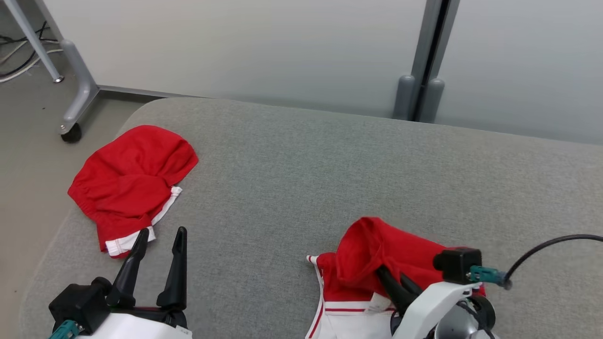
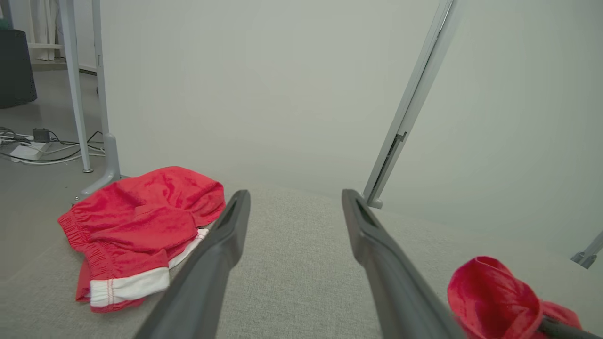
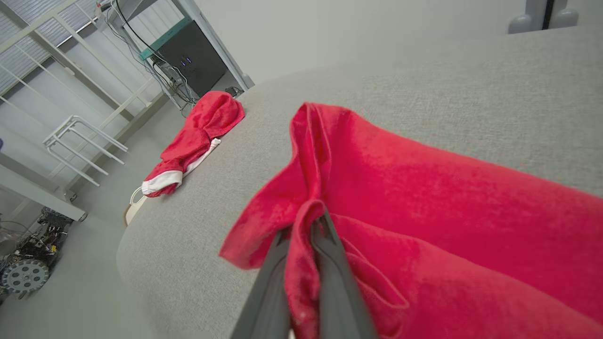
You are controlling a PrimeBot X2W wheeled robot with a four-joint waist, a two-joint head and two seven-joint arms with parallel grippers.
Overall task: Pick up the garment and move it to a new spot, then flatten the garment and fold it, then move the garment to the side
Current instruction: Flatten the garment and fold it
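Right wrist view: the right gripper [image 3: 304, 226] is closed, its two dark fingers pinching a fold of the red garment [image 3: 424, 188] between them. The garment lies bunched on the near right part of the grey fabric surface [image 1: 330, 165]. Its red cloth is raised at the grip, and a white panel with red stripes lies toward the robot in the head view. The left gripper [image 1: 162, 233] has its jaws spread wide with nothing between them, over the near left part of the surface.

Grippers: two. Garments: two. The second garment [image 1: 127, 183], also red with a white band, lies crumpled at the surface's left edge. It is just beyond the left gripper's fingertips and well apart from the held garment.

Surface: one, padded, with a woven grey cover and a rounded far-left corner. Behind it stands a pale partition [image 1: 282, 47] with a grey upright post [image 1: 426, 56]. To the left are grey floor [image 1: 28, 141], a frame leg on a black caster [image 1: 71, 134], and cables [image 1: 19, 61].
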